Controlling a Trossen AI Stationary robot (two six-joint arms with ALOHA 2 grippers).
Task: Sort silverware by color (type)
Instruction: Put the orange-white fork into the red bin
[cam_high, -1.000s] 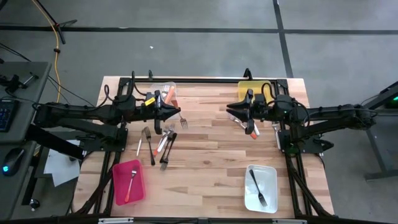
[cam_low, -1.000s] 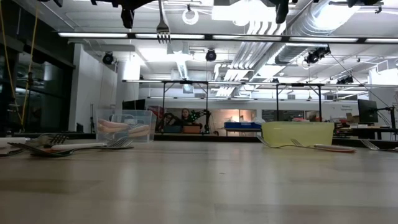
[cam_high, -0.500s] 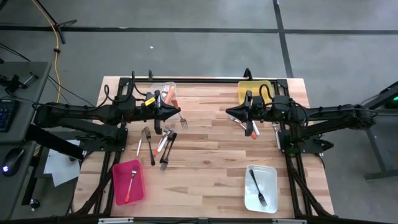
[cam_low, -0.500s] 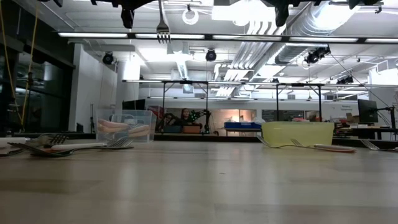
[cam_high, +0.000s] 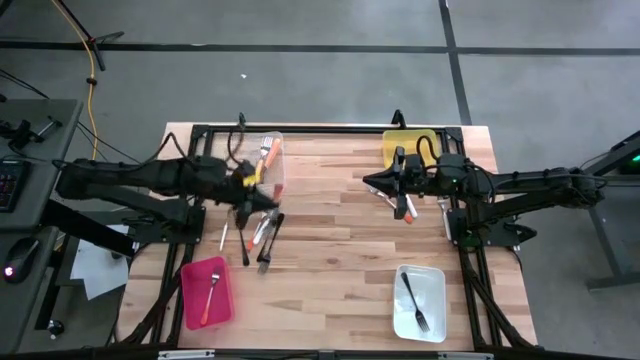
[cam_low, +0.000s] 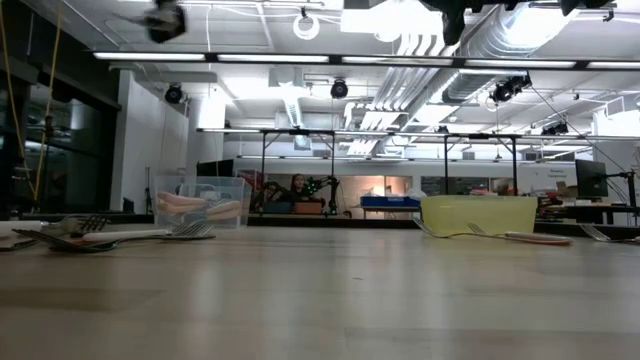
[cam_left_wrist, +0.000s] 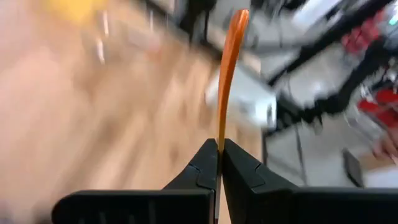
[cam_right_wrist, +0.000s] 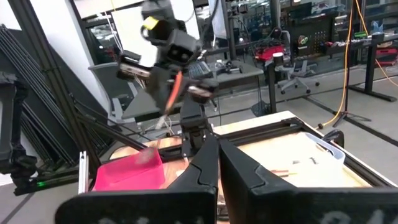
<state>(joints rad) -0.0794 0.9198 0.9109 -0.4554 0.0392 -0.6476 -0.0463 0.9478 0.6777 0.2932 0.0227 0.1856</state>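
My left gripper (cam_high: 268, 200) hovers above the pile of silverware (cam_high: 256, 230) left of the table's middle, shut on an orange-handled fork (cam_left_wrist: 227, 68). The right wrist view shows that gripper (cam_right_wrist: 169, 65) raised in the air with the orange handle (cam_right_wrist: 178, 81) in it. My right gripper (cam_high: 368, 183) is held above the table right of centre, shut with nothing between its fingers (cam_right_wrist: 214, 149). An orange-handled utensil (cam_high: 409, 209) lies on the table under the right arm. My left gripper pinches the fork's orange handle (cam_left_wrist: 220, 142) between its two fingertips. The handle runs on past the fingertips to its free end (cam_left_wrist: 240, 14), across the fingers. The fork is lifted clear of the table. Its tine end does not show.
A clear bin (cam_high: 268, 150) with orange utensils stands at the far left, a yellow bin (cam_high: 404, 146) at the far right. A pink bin (cam_high: 207, 292) holding one fork is near left, and a white bin (cam_high: 420, 302) with a dark fork near right.
My left gripper has swung toward the table's left and near edge, over the pile, rolling and tipping downward with the fork still in its fingers. My right gripper has shut on nothing and otherwise stayed in place.
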